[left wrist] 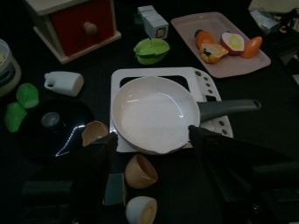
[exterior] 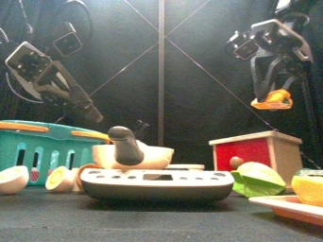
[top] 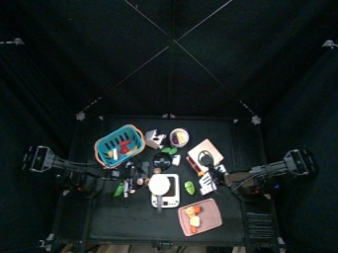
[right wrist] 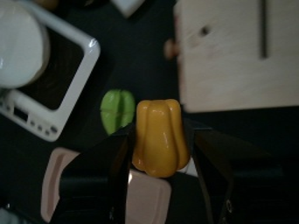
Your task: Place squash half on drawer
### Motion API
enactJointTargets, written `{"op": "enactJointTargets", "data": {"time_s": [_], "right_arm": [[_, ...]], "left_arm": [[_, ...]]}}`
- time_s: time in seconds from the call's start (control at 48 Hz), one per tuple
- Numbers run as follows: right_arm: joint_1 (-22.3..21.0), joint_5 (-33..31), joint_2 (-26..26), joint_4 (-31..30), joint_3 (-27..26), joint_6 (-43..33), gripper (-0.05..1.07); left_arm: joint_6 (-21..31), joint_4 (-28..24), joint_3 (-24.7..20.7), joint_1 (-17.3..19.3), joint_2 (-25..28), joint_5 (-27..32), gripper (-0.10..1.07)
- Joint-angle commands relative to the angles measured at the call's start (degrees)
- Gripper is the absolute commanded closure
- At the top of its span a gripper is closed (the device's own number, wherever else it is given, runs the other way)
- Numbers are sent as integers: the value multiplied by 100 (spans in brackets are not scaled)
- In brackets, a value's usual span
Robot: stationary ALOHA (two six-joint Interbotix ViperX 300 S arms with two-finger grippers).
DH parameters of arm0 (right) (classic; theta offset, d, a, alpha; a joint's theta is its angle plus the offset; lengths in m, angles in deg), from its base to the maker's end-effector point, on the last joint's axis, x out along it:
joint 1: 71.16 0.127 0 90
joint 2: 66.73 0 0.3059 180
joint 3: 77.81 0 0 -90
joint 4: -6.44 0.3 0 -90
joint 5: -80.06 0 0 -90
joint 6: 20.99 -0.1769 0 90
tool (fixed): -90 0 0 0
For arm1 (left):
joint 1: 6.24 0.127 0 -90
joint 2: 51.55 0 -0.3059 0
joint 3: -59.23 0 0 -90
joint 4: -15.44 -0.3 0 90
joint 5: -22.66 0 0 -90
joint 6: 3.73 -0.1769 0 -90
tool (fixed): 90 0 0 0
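My right gripper (exterior: 273, 83) is shut on the orange-yellow squash half (exterior: 273, 98) and holds it high in the air, above the drawer (exterior: 259, 149). In the right wrist view the squash half (right wrist: 160, 136) sits upright between the jaws, and the drawer's pale tan top (right wrist: 239, 52) lies beyond it. The drawer (top: 207, 155) is a small wooden box with a red front and a knob. My left gripper (left wrist: 146, 144) is open and empty, raised over the white pan (left wrist: 152, 109) on the scale. The drawer also shows in the left wrist view (left wrist: 76, 26).
A teal basket (exterior: 44, 144) stands at the left. A white scale (exterior: 145, 184) stands in front, a pan with a grey handle on top of it. A pink tray (left wrist: 222, 39) holds cut fruit. A green pepper piece (exterior: 259, 178) lies beside the drawer.
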State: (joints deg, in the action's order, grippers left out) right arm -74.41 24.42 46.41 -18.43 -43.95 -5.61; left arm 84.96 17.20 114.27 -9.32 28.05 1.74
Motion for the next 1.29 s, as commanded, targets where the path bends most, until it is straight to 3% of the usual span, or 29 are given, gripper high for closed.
{"op": "enactJointTargets", "data": {"time_s": [0.0, 0.25, 0.458, 0.729, 1.083, 1.271], "right_arm": [[-686, 281, 316, -62, 149, 193, 36], [-1828, 1327, 141, 62, 448, 659, 36], [-2180, 1406, -290, 185, 448, 1011, 34], [-2285, 1397, -431, 255, 466, 1134, 32], [-2250, 1521, -431, 255, 492, 1143, 6], [-2171, 1547, -431, 264, 483, 1143, 2]], "left_arm": [[-9, 9, -53, 0, 0, -62, -1], [-18, 9, -53, 26, 0, -62, -1], [-18, 9, -26, 35, 0, -62, -1], [-18, 9, 0, 35, 0, -62, -1], [-9, 9, 9, 35, 0, -62, -1], [-9, 9, 9, 44, 0, -62, -1]]}}
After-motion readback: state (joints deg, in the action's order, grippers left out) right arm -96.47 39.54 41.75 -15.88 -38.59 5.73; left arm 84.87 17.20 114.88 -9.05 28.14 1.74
